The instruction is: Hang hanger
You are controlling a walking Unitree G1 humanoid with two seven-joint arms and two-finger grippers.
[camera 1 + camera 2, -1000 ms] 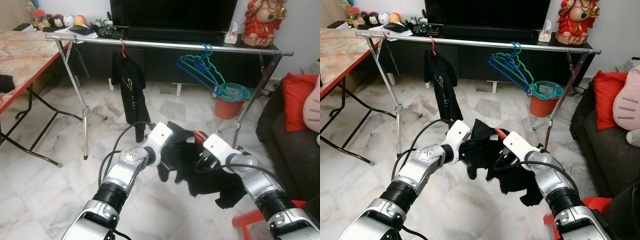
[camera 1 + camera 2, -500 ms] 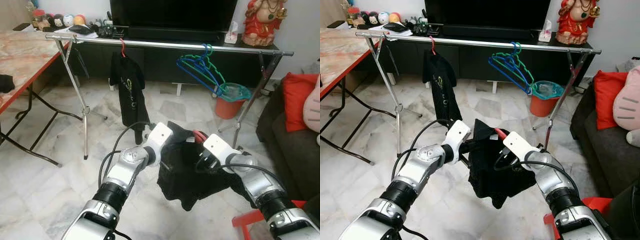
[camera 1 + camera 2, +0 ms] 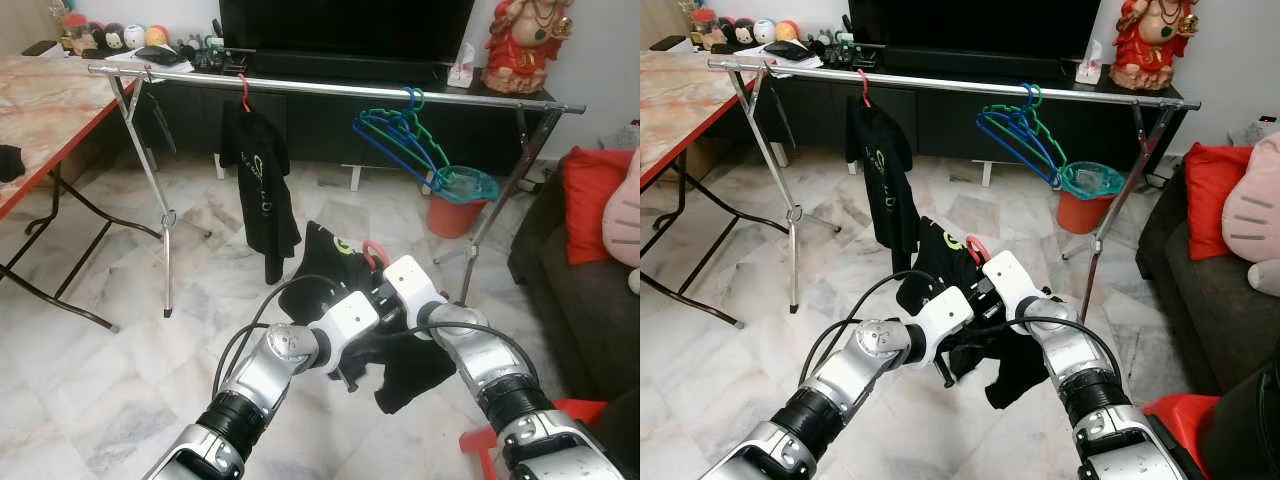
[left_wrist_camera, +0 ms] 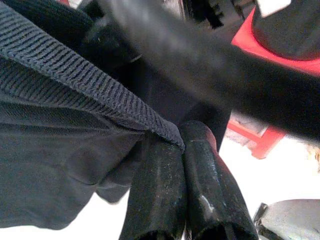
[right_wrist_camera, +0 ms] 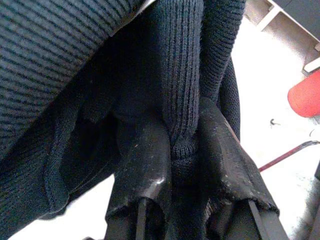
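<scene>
A marble floor (image 3: 90, 350) fills the lower frame, with a clothes rail (image 3: 330, 90) running across the top. At centre, both pincers pinch a black shirt (image 3: 330, 262) on a red hanger (image 3: 374, 252): left gripper (image 4: 182, 145) clamped on its hem, right gripper (image 5: 182, 140) on a fold. Lift the hook level towards the rail. Since earlier, the arms have drawn together and the shirt has bunched up.

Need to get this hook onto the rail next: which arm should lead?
Probably the right. The right gripper sits just under the red hook, pinching the black shirt; the left gripper grips fabric lower down, farther from the rail.
</scene>
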